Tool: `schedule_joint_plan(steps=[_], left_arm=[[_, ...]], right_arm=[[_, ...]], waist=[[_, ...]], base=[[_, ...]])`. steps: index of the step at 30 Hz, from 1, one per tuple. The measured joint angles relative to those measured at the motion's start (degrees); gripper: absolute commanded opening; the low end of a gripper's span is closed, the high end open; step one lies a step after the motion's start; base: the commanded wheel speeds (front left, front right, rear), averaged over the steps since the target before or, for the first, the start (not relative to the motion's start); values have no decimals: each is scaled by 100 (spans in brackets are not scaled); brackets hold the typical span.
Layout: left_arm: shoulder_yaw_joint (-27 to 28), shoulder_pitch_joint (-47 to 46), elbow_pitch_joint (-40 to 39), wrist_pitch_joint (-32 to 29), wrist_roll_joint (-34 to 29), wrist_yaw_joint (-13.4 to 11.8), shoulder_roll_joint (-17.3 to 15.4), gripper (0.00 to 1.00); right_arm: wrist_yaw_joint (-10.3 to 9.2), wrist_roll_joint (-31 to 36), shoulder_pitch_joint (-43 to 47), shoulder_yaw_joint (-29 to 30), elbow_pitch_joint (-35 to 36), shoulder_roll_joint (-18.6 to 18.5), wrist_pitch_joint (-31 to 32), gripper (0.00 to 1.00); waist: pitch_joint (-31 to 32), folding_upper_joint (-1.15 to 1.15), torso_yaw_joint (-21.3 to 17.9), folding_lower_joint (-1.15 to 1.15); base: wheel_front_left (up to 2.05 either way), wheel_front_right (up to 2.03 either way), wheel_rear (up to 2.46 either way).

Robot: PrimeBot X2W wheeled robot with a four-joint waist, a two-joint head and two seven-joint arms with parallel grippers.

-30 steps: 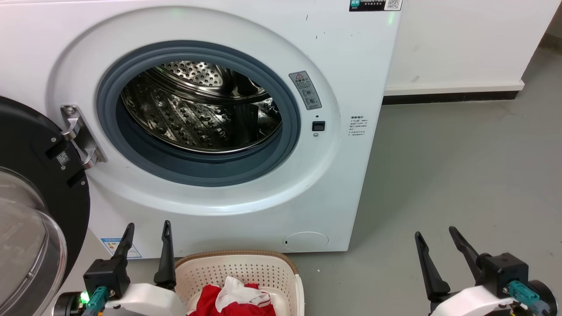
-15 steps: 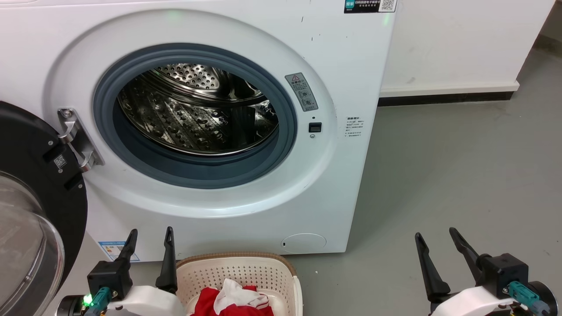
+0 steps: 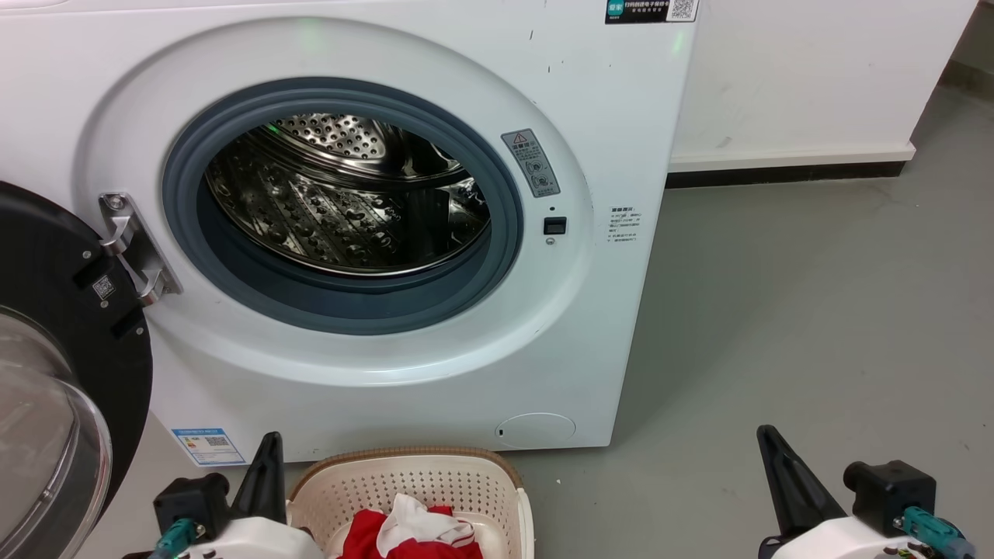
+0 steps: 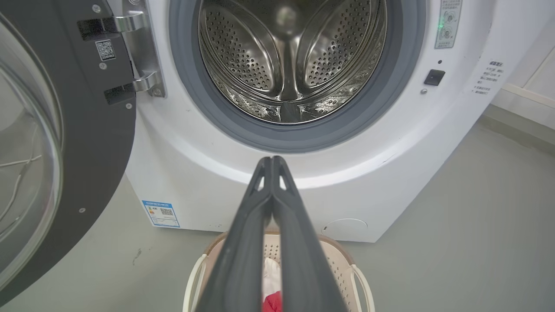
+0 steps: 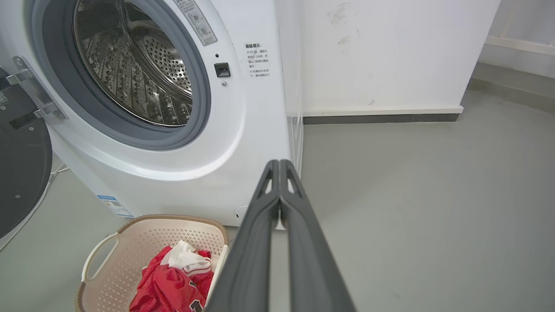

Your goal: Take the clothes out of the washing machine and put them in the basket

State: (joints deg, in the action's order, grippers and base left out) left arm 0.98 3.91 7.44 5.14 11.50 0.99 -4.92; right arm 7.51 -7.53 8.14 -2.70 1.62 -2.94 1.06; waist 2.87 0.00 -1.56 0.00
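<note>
Red clothes [image 5: 164, 281] lie in the basket [image 5: 125, 247] before the washing machine [image 5: 243, 143].

The washing machine [image 3: 543, 349] mouth stands open to its drum [image 3: 334, 210]; the door [image 3: 46, 256] juts out at left, basket [image 3: 419, 481] below

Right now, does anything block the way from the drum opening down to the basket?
Nothing visible does. The door is swung open to the left, the basket sits on the floor before the washing machine, and the shut left claw and right claw sit to either side.
</note>
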Motion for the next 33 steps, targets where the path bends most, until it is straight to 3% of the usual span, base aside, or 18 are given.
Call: schedule_joint_plan(steps=[33], left_arm=[[185, -322, 224, -427, 3196, 249, 60, 0]], right_arm=[[-1, -3549, -481, 127, -611, -152, 20, 0]], waist=[[-83, 0, 42, 0]], base=[[0, 0, 0]])
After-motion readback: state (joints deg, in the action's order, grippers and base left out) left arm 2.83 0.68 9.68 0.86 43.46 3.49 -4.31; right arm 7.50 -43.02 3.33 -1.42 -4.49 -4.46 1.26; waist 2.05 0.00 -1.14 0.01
